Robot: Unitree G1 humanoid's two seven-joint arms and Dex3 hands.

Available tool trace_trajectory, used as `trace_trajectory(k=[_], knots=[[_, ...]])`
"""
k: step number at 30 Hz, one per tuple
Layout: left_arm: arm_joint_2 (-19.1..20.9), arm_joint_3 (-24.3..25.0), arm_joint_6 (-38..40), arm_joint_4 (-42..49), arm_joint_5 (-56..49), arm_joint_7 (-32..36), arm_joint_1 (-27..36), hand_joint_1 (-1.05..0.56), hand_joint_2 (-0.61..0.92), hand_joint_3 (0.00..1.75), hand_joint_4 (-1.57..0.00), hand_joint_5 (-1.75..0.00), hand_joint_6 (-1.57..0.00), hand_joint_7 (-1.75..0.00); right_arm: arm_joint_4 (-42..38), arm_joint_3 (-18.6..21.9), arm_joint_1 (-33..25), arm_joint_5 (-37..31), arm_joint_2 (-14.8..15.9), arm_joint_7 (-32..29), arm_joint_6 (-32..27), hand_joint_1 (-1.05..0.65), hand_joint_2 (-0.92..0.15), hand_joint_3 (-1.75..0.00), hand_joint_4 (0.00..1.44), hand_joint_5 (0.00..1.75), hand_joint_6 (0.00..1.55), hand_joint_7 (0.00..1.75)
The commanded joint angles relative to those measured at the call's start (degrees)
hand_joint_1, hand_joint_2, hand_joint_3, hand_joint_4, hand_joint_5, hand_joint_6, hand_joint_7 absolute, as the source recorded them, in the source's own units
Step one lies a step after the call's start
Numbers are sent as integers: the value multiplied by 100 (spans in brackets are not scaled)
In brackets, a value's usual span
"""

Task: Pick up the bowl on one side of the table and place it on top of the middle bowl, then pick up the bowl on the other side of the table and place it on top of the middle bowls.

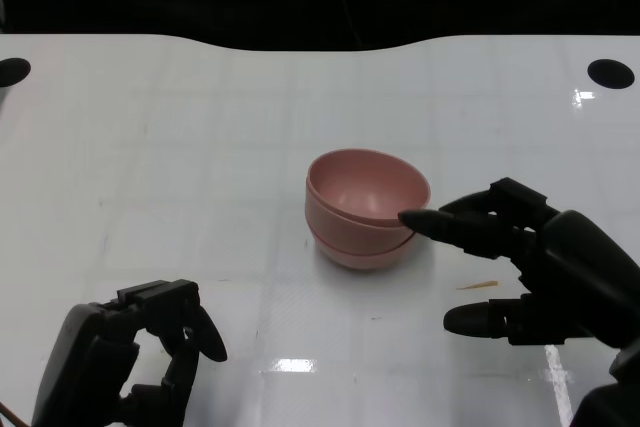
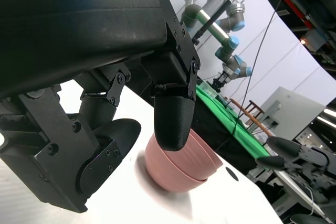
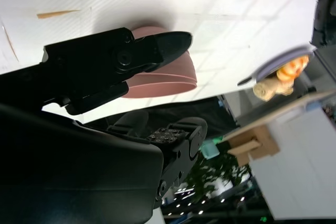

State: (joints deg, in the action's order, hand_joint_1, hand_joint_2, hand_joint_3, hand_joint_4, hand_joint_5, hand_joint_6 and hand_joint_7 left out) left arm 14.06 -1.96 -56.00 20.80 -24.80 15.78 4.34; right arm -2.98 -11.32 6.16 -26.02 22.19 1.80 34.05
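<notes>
At the lower left of the head view my left hand (image 1: 135, 352) sat low near the table's front edge, fingers curled in on themselves with nothing between them, well apart from the bowls. Its own wrist camera agreed: only black fingers (image 2: 173, 114) in the foreground and the pink stack beyond them, untouched.

Moving toward the centre of the frame, the stack of pink bowls (image 1: 366, 209) stood on the white table (image 1: 200, 127). I could make out at least two rims nested one inside the other, possibly three; I could not count the layers with confidence. I saw no bowl standing alone to either side, so I judged the stacking was done or nearly done.

At the lower right, my right hand (image 1: 520, 257) was spread, holding nothing. Its upper fingertips (image 1: 425, 221) reached to the rim of the top bowl on the side facing the right of the frame; whether they touched it or sat just beside it I could not tell. The thumb lay lower, apart from the bowl. The right wrist view showed a finger lying across the pink wall (image 3: 173, 74).

So I read this as the release after placing the last bowl. The next move I would call for was drawing the right hand straight back toward the lower right without nudging the rim, since a brush there could have skewed the top bowl.
</notes>
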Motion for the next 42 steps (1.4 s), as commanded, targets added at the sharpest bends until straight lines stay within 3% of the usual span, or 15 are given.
trace_trajectory(k=[1, 5, 7, 8, 12, 13, 15, 33, 37, 42], knots=[[66, 43, -36, 18, -23, 13, 18, -3, 20, 163, -86, -169, -83, -147, 121, 167, -373, 271, -264, -304, 102, -7, -87, -1, 44, 101, 75, 28], [67, 47, -27, 22, -24, 11, 31, -3, 20, 162, -86, -170, -83, -147, -205, 224, -433, 518, -571, -583, 559, 24, -88, -6, 76, 122, 101, 47], [66, 48, -16, 16, -21, 8, 36, -3, 20, 162, -86, -169, -83, -147, -340, 253, -407, 552, -636, -631, 719, 28, -48, -82, 80, 129, 96, 68], [66, 48, -16, 16, -21, 8, 36, -3, 20, 162, -86, -169, -83, -147, -369, 266, -400, 547, -647, -630, 756, 29, -34, -110, 80, 131, 94, 75], [74, 59, -9, 19, -30, 14, 53, -3, 20, 162, -86, -169, -83, -147, -716, 315, -298, 599, -699, -666, 1012, 30, -24, -128, 81, 132, 92, 81], [80, 67, -3, 21, -37, 19, 66, -3, 20, 162, -86, -168, -83, -147, -948, 329, -226, 647, -717, -703, 1166, 39, -13, -152, 97, 147, 103, 97], [85, 75, 3, 22, -44, 23, 79, -3, 20, 162, -87, -167, -83, -147, -1257, 349, -125, 691, -738, -754, 1394, 43, -5, -168, 106, 156, 107, 110], [84, 76, 3, 21, -44, 22, 80, -3, 20, 162, -88, -166, -84, -146, -1506, 451, -42, 642, -808, -730, 1657, 45, -3, -173, 109, 158, 105, 119], [95, 123, -36, 57, -12, 57, 152, -3, 21, 161, -87, -166, -83, -147, -2004, 413, 187, 618, -824, -760, 1880, 38, 0, -174, 105, 165, 101, 137], [91, 133, -43, 46, 23, 35, 170, -2, 21, 160, -86, -167, -83, -147, -2155, 437, 246, 578, -846, -796, 2042, 36, 1, -175, 105, 165, 100, 141]])
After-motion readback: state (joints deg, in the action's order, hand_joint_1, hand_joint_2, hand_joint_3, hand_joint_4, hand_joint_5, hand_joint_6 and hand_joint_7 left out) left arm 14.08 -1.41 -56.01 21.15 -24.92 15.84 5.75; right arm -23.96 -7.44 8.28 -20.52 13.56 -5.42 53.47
